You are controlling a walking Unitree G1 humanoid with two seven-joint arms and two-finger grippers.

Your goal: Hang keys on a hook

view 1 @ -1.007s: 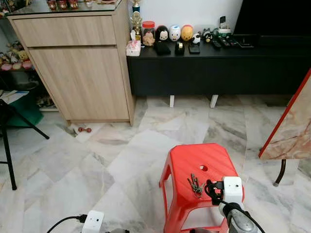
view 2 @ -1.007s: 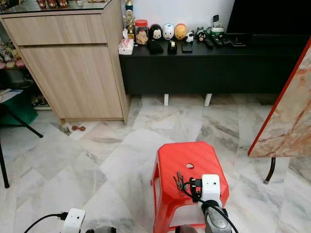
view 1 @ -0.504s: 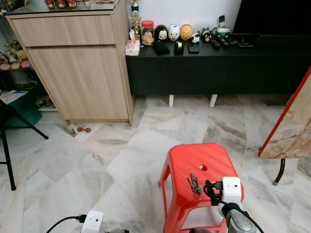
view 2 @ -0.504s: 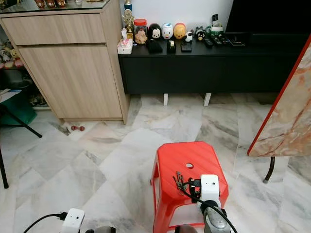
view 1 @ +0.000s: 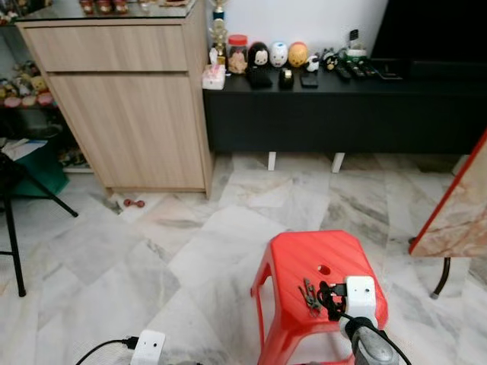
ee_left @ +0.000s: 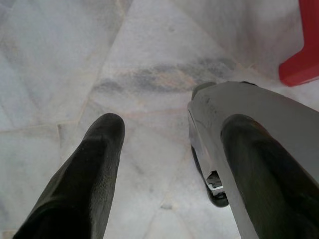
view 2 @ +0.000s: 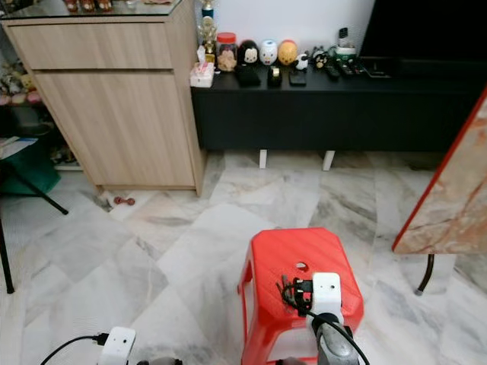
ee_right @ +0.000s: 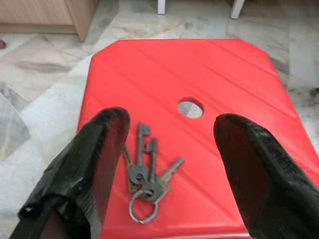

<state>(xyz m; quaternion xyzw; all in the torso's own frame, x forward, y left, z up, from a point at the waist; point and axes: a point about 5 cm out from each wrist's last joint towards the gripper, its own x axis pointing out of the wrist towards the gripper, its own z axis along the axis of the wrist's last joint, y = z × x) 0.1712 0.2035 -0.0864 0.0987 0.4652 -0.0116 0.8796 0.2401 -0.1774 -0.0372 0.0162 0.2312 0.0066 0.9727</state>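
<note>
A bunch of grey keys (ee_right: pixel 147 177) on a ring lies on the top of a red plastic stool (view 1: pixel 319 262), near its front edge; the keys (view 1: pixel 309 295) sit just left of my right wrist. My right gripper (ee_right: pixel 169 149) hovers above them, open, its two black fingers (ee_right: pixel 99 149) straddling the keys without touching. My left gripper (ee_left: pixel 169 149) hangs low over the marble floor, open and holding nothing. No hook can be made out.
A wooden cabinet (view 1: pixel 125 99) stands at the back left. A black TV console (view 1: pixel 335 106) with small figures and jars runs along the back wall. A marble-topped table (view 1: pixel 460 205) is at the right, a black stand leg (view 1: pixel 11 243) at the left.
The camera has tilted a little, so the whole scene sits slightly lower. My right wrist has edged closer over the keys; the keys have not moved.
</note>
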